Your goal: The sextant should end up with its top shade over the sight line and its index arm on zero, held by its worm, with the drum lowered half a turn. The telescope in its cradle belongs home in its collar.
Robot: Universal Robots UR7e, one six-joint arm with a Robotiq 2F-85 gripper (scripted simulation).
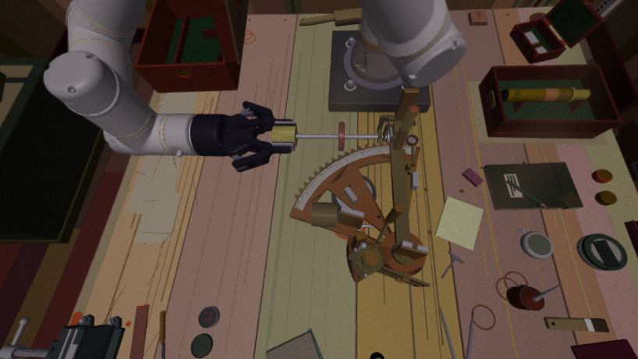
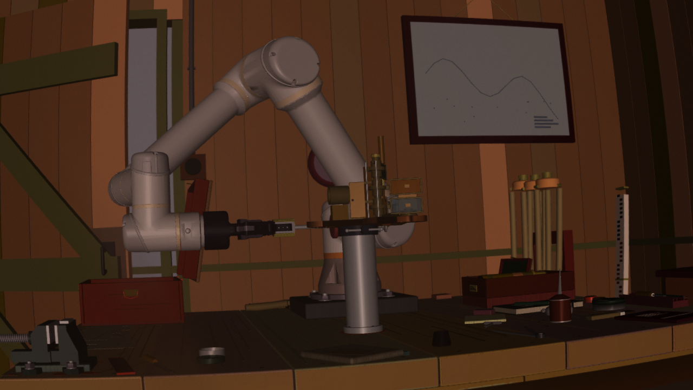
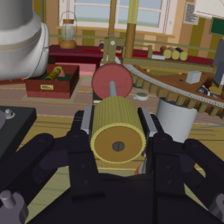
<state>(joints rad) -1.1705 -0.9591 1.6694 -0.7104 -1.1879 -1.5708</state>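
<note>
My gripper reaches in level from the left and grips the knurled yellow drum at the outer end of a thin shaft. A red disc sits farther along that shaft, toward the sextant. The sextant lies flat on a grey pillar in the middle of the bench. Its index arm crosses the toothed arc near the arc's far end. The brass telescope rests in its cradle in the red case at the far right.
An open red box stands at the far left. A dark notebook, a paper sheet, a small can and loose tools lie to the right of the sextant. A vise sits at the near left corner.
</note>
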